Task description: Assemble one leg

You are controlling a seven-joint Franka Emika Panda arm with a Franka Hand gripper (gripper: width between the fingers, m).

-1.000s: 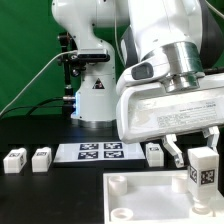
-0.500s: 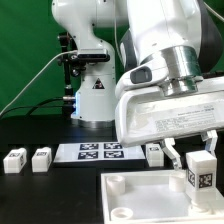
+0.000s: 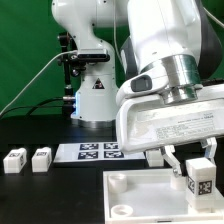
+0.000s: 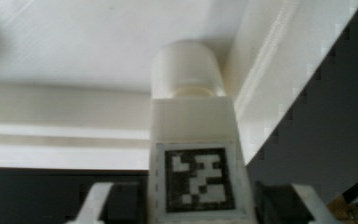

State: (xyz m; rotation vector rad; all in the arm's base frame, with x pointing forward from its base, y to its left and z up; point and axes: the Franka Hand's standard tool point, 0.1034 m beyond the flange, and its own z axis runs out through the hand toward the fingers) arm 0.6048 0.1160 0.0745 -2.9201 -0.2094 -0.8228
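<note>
A small white leg point(image 3: 197, 179) with a black-and-white tag stands upright at the exterior view's right, and my gripper point(image 3: 194, 163) is shut on it. Its lower end is at the right edge of the large white panel point(image 3: 138, 196). In the wrist view the leg point(image 4: 195, 120) fills the middle, its lower end in the panel's corner socket. My gripper point(image 4: 197, 205) holds its tagged end, one finger point(image 4: 105, 200) on each side. Two more legs point(image 3: 14, 160) point(image 3: 41, 158) lie at the left, and a third point(image 3: 153, 155) lies behind the panel.
The marker board point(image 3: 100, 151) lies flat on the black table between the loose legs. The robot's white base point(image 3: 92, 95) stands behind it in front of a green backdrop. My own arm blocks much of the right side.
My gripper has lowered the leg. The grip is unchanged.
</note>
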